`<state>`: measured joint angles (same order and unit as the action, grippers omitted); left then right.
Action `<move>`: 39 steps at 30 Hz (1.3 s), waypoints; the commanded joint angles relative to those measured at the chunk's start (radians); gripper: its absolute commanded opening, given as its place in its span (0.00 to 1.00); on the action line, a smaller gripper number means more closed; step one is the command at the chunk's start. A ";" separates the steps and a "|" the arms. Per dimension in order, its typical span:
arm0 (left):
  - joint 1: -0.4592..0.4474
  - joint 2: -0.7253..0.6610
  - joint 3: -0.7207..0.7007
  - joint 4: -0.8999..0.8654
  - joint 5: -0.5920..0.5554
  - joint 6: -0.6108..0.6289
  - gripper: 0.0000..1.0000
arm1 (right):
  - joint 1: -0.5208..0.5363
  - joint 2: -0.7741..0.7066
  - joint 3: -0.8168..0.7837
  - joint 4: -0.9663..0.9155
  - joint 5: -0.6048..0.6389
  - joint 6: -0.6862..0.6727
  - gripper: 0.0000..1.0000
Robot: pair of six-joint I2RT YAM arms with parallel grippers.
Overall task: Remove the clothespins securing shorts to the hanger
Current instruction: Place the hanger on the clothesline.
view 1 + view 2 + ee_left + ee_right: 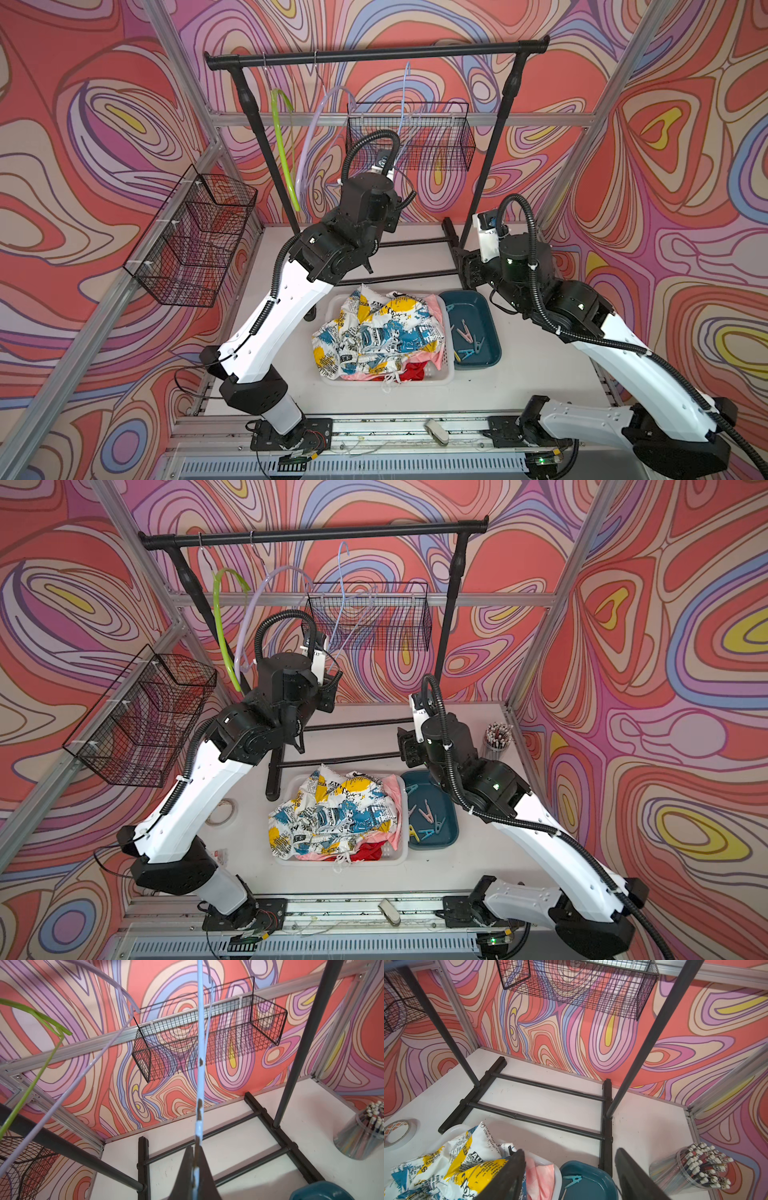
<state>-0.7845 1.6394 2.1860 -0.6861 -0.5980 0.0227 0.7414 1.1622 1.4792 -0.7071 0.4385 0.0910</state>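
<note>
left gripper (195,1153) was clamped shut on the blue hanger (201,1039); right gripper (570,1154) stood wide open, holding nothing, near the tray (473,309). clothespins (464,332) lay in the tray, off the shorts (374,328), which were heaped in the basket (419,381) beside it

Left fingers (184,1174) pinched together, right fingers (508,1178) spread

– Shorts (376,336)?
– Crumpled in the white basket (432,380): newsprint pair (361,307) topmost, pink pair (435,309) and red pair (411,370) beneath.
– Clothespins (465,333)?
– Loose in the teal tray (471,309) alongside.
– Hanger (199,1043)?
– Light blue, pinched by the left pincer (194,1159).
</note>
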 commanded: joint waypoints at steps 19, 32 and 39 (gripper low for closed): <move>0.111 0.275 0.349 -0.096 0.149 -0.023 0.00 | -0.162 0.153 0.085 0.040 -0.244 -0.010 0.71; 0.110 0.081 0.080 -0.160 0.334 0.001 1.00 | -0.245 0.256 0.159 0.048 -0.331 -0.037 0.71; 0.108 -0.305 -0.529 0.100 0.398 0.058 1.00 | -0.253 0.237 0.107 0.066 -0.322 -0.018 0.70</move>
<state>-0.6800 1.4406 1.7924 -0.7078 -0.2501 0.0502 0.4973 1.4216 1.6077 -0.6563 0.1146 0.0654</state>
